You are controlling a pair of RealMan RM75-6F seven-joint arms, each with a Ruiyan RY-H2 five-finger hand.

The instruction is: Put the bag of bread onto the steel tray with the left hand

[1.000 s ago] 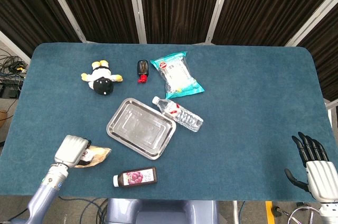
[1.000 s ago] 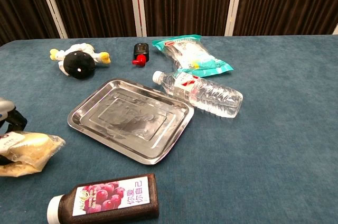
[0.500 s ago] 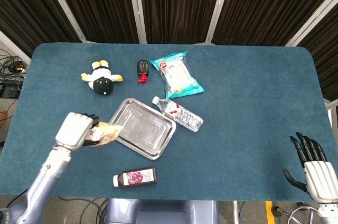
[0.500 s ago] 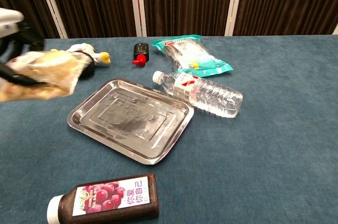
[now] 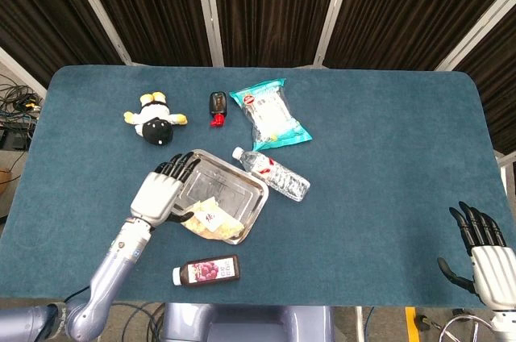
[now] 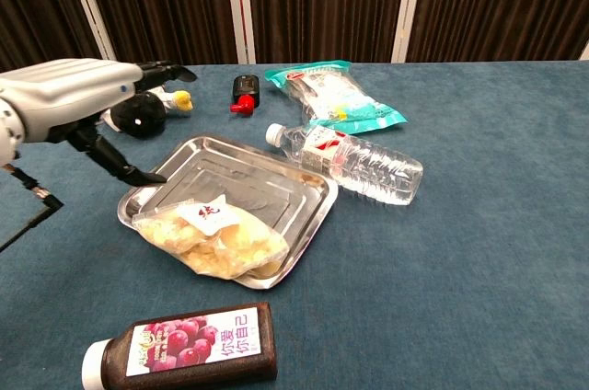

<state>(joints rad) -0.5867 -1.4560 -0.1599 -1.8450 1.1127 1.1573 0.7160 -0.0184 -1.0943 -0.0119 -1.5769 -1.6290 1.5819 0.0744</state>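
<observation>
The clear bag of bread lies on the near left part of the steel tray, overhanging its front rim. My left hand hovers over the tray's left edge with its fingers spread and nothing in them, just left of the bag. My right hand is at the near right table edge, fingers apart and holding nothing; the chest view does not show it.
A water bottle lies against the tray's right side. Behind it a teal snack pack, a small dark object with a red tip, and a penguin plush. A grape juice bottle lies near the front edge.
The left hand carried the bread bag from the near left table up and right over the tray, then let go. The bag now rests on the tray and the fingers have spread.
</observation>
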